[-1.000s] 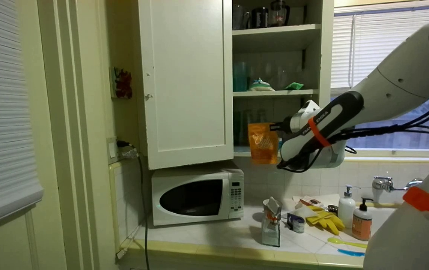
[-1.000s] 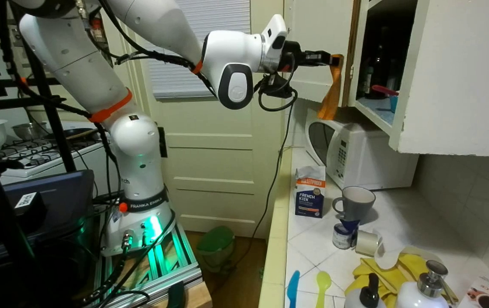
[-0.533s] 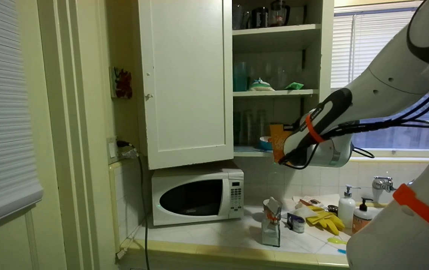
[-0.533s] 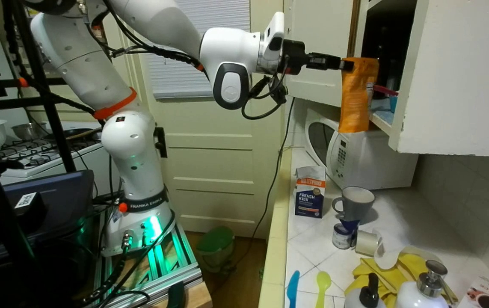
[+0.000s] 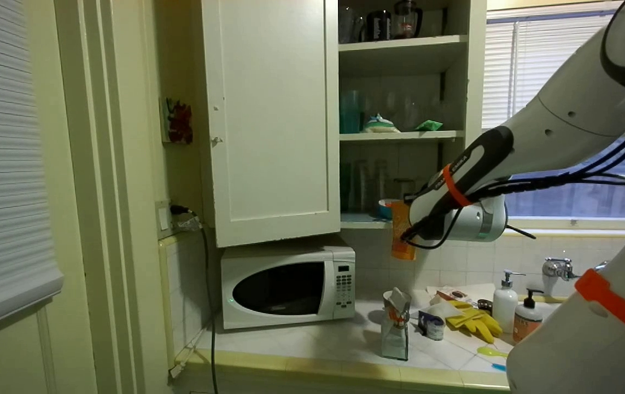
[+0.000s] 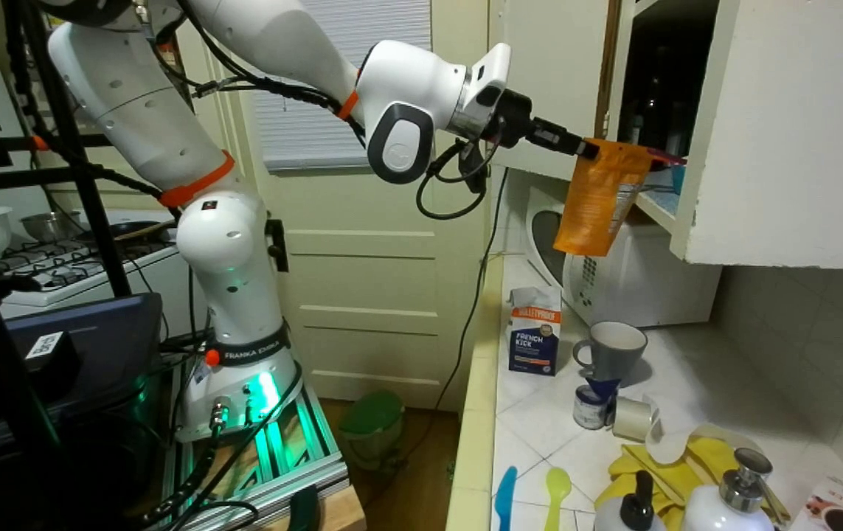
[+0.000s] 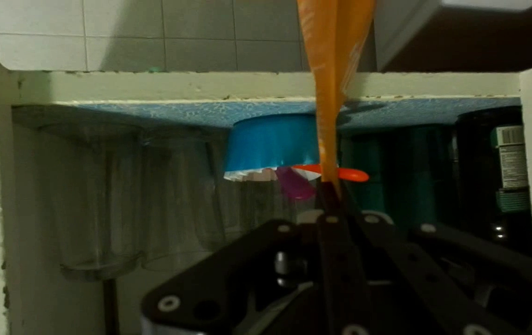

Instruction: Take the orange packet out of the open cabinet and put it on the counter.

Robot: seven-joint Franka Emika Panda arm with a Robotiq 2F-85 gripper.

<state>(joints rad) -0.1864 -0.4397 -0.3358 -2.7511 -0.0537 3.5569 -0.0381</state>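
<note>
My gripper is shut on the top edge of the orange packet, which hangs tilted in the air in front of the open cabinet. The wrist view shows the packet edge-on between the fingertips. In an exterior view the packet is partly covered by the wrist, which hides the fingers. The packet is outside the cabinet, in front of its bottom shelf. The counter lies below, well apart from the packet.
The microwave stands below the cabinet door. A coffee bag, grey mug, small can, yellow gloves and soap bottles are on the counter. A blue bowl with utensils sits on the cabinet's bottom shelf.
The packet first swung toward the sink side, turning its broad face to an exterior view. Since then the gripper has tilted downward, and the packet hangs lower and more slanted.
</note>
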